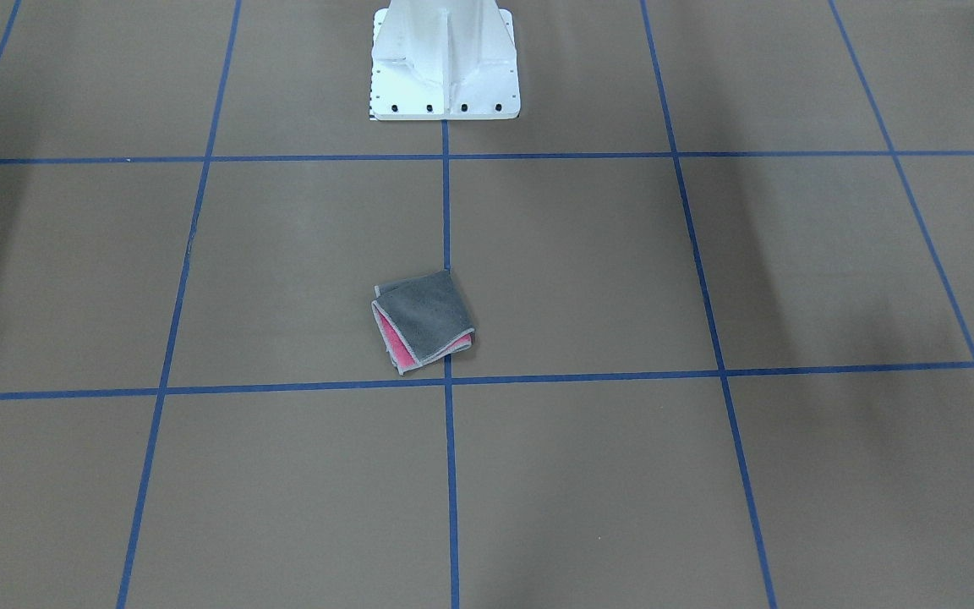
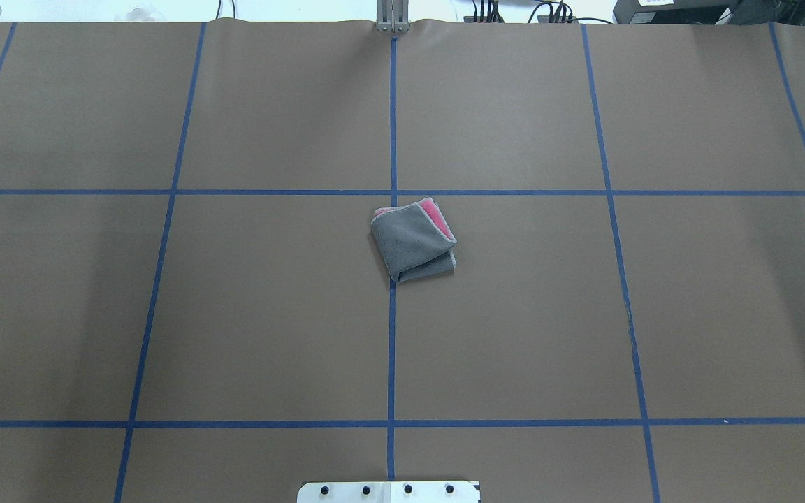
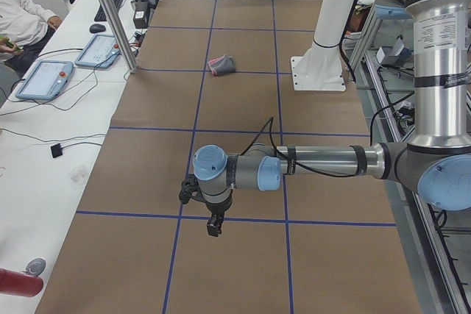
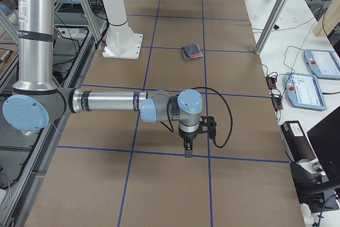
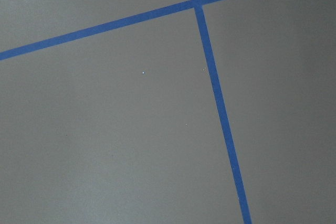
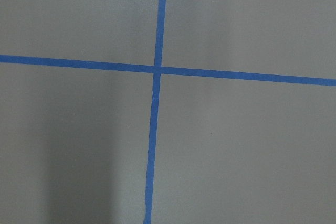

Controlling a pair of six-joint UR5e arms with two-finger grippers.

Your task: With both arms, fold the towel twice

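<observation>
- The towel lies folded small with its grey face up and pink at one edge, well apart from both end effectors, mid-tabletop.
- The left end effector hangs over brown paper near a crossing of blue tape lines. I cannot tell if its fingers are apart or together.
- The right end effector hangs just beside another crossing, and I cannot tell its state either.

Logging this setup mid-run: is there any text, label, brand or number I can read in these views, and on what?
No text can be read in any view.
On the teach pendants, the screens are too small and blurred to read.
On the towel, no tag or print shows.
On the white pedestal base, no lettering shows.
</observation>
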